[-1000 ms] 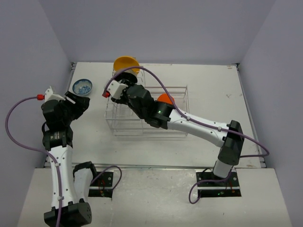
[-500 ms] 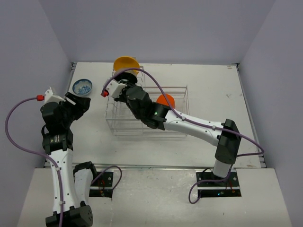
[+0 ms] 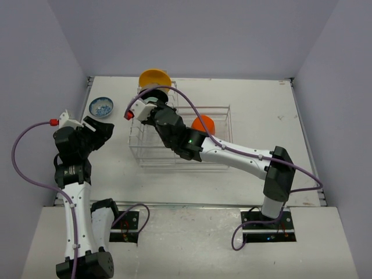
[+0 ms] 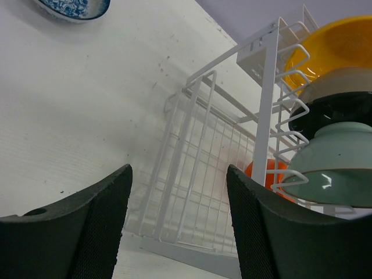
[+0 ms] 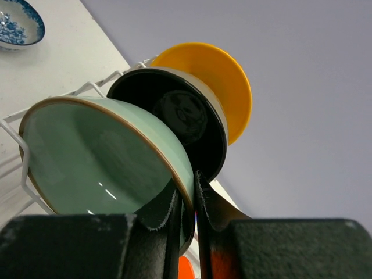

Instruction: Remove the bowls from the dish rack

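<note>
The pale mint green bowl [image 5: 99,157] stands on edge in the tall slotted end of the white wire dish rack [image 3: 180,158]. My right gripper [image 5: 187,186] is shut on its rim, one finger inside and one behind. Behind it stand the black bowl [image 5: 174,104] and the yellow bowl [image 5: 218,75]. The orange-red bowl [image 3: 203,123] lies in the rack's low basket. On the table to the left sits the blue-and-white bowl [image 3: 101,106]. My left gripper [image 4: 177,192] is open and holds nothing, left of the rack [image 4: 200,145].
Grey walls close in the table on the left, back and right. The right arm reaches over the rack's basket from the near right. A purple cable [image 3: 174,90] loops above the right wrist.
My right gripper's jaws have closed onto the mint green bowl's rim. The left arm has drawn slightly back toward the near edge, still open.
</note>
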You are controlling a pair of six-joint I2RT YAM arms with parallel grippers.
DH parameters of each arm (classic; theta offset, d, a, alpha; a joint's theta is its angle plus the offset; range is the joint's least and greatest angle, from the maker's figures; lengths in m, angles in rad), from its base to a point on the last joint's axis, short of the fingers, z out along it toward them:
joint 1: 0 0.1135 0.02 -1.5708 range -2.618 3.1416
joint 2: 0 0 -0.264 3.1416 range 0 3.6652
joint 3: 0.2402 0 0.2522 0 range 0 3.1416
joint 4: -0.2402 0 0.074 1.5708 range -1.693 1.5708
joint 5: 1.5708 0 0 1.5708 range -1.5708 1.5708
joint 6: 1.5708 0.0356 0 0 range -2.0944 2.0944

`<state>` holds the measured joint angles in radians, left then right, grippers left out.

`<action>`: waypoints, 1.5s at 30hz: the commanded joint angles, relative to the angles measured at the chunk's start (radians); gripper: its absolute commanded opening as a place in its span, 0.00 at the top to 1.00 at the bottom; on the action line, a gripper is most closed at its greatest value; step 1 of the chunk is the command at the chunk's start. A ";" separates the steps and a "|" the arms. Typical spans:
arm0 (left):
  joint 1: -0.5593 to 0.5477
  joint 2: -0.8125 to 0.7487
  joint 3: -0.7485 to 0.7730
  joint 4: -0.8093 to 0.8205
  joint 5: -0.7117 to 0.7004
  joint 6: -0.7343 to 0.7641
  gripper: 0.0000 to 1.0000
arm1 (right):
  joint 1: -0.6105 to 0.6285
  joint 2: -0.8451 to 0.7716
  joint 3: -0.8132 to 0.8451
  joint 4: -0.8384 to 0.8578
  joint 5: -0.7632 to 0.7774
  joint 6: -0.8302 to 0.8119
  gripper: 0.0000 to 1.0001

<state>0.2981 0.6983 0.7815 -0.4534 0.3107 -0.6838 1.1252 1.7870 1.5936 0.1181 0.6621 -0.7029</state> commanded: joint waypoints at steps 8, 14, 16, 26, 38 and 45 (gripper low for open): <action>-0.004 0.007 -0.019 0.048 0.044 0.038 0.33 | 0.024 0.028 -0.101 0.169 0.028 -0.046 0.98; -0.005 0.003 -0.040 0.055 0.056 0.038 0.33 | 0.028 0.035 -0.147 0.267 0.060 -0.096 1.00; -0.005 0.000 -0.045 0.056 0.057 0.036 0.33 | 0.031 0.034 -0.167 0.307 0.067 -0.118 1.00; -0.005 0.001 -0.051 0.062 0.082 0.043 0.33 | 0.039 0.049 -0.238 0.495 0.125 -0.214 1.00; -0.005 -0.003 -0.083 0.067 0.088 0.049 0.33 | 0.051 0.064 -0.276 0.738 0.189 -0.356 1.00; -0.005 -0.011 -0.102 0.071 0.088 0.050 0.33 | 0.064 0.060 -0.279 0.787 0.198 -0.397 1.00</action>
<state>0.2985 0.6994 0.6880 -0.4252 0.3714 -0.6605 1.1812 1.8416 1.3205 0.8474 0.8001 -1.0622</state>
